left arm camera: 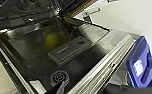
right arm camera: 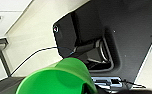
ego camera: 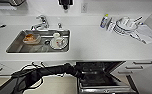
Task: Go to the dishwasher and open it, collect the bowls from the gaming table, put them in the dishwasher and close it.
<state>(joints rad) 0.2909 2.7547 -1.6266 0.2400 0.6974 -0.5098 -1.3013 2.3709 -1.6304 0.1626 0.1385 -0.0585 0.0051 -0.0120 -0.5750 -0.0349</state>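
Dishwasher door liner glossy dark metal, brushed steel edge; green bowl smooth, probably plastic; sink stainless

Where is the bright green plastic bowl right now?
The bright green plastic bowl shows close up in the right wrist view, at the right arm's end, in front of the robot's dark body and away from the open dishwasher.

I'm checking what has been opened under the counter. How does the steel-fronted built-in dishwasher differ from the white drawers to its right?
The built-in dishwasher stands open, its door dropped forward, while the white drawers are shut. The dishwasher shows a dark interior with racks, whereas the drawers show flat white fronts with dark bar handles. Both sit side by side under the same white countertop.
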